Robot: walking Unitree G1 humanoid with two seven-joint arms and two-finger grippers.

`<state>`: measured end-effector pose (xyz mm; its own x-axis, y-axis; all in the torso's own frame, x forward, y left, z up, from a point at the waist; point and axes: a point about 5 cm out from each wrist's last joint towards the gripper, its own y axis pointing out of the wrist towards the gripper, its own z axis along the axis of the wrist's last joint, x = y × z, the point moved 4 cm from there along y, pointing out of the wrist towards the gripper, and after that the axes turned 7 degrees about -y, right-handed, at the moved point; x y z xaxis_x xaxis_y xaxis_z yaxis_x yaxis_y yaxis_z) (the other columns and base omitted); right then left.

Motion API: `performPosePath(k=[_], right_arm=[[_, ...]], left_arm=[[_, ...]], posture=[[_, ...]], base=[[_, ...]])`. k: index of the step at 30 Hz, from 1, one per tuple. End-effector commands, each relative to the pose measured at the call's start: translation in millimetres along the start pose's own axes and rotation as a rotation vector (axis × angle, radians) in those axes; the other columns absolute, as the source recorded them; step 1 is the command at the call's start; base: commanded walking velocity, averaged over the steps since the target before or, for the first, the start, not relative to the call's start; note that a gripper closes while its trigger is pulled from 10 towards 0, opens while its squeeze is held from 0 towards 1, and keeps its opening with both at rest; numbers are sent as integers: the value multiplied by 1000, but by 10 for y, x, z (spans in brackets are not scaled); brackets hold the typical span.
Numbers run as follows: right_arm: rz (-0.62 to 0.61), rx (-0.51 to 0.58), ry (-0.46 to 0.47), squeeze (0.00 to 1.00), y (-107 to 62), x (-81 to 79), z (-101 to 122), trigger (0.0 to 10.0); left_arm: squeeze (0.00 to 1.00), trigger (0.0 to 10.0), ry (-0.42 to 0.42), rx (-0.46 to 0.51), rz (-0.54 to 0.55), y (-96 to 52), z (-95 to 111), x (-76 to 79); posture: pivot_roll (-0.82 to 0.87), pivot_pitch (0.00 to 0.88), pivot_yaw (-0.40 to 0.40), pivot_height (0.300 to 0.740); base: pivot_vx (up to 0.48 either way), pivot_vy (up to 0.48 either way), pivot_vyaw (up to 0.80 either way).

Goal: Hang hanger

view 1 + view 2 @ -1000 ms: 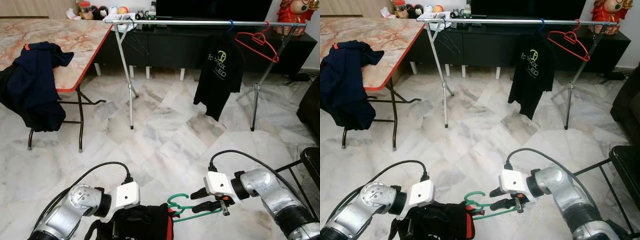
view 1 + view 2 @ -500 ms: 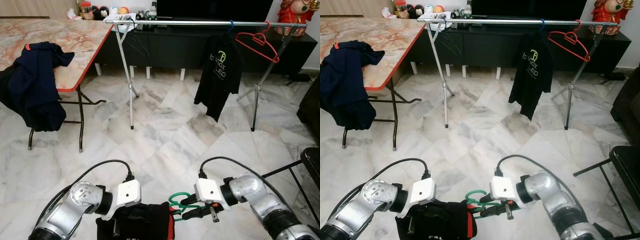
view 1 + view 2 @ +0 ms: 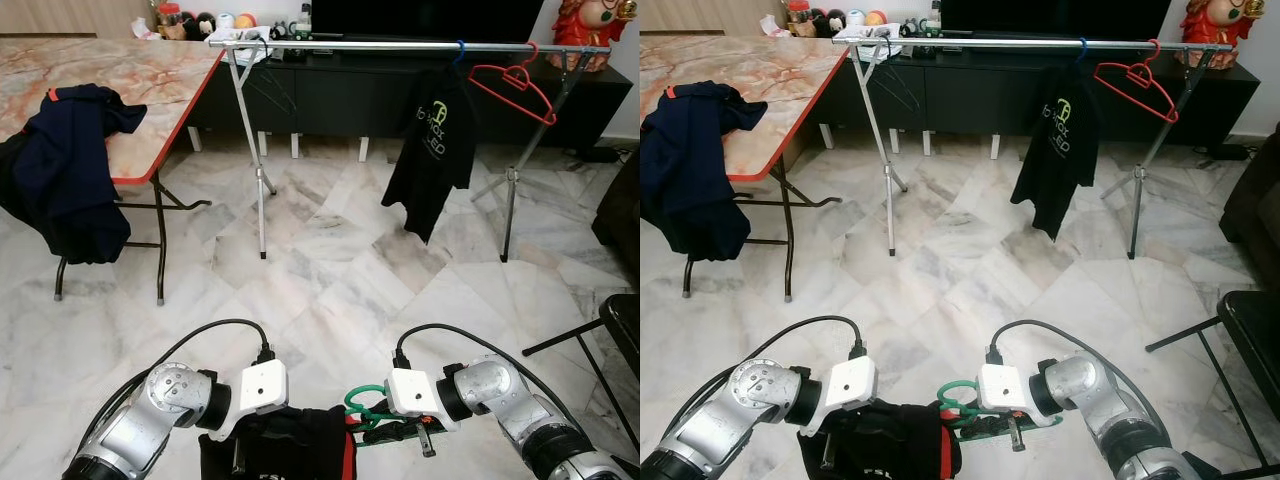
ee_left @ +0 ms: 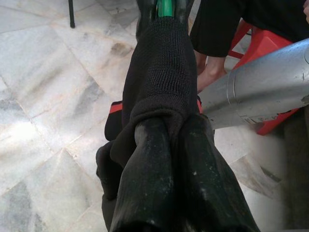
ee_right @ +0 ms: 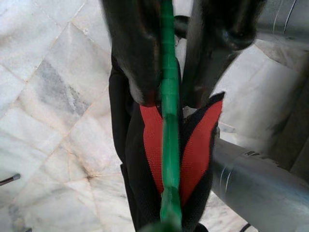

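Green hanger [image 3: 362,408] sits low over the marble floor [image 3: 330,270] between both arms, its long axis about level, running from the right pincer [image 5: 166,92] into the black garment with red lining [image 3: 275,450]; hook end loops up just left of that pincer. Right pincer is still open around the hanger's green bar, and the left pincer [image 4: 166,169] is closed tight on bunched black fabric. Far off, a clothes rail [image 3: 400,45] carries a black t-shirt [image 3: 432,150] and a red hanger [image 3: 512,85]; a tabletop [image 3: 110,75] with a dark jacket [image 3: 65,165] draped over its edge stands left.

Green hanger [image 3: 362,408], black red-lined garment [image 3: 290,445]
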<state>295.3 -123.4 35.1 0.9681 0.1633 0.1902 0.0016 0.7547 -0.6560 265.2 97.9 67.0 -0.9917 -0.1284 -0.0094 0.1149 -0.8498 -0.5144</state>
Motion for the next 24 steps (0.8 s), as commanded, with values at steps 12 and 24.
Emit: performPosePath(k=[12, 24], right_arm=[[-17, -12, 5, 0, 68, 4, -18, 0], [-23, -7, 12, 0, 103, -16, -27, 0]], left_arm=[[0, 10000, 21, 26, -9, 8, 95, 18], [0, 10000, 22, 22, -7, -22, 125, 2]], posture=[[-16, 114, -22, 740], [-10, 122, -19, 740]], base=[[0, 0, 0], [0, 0, 0]])
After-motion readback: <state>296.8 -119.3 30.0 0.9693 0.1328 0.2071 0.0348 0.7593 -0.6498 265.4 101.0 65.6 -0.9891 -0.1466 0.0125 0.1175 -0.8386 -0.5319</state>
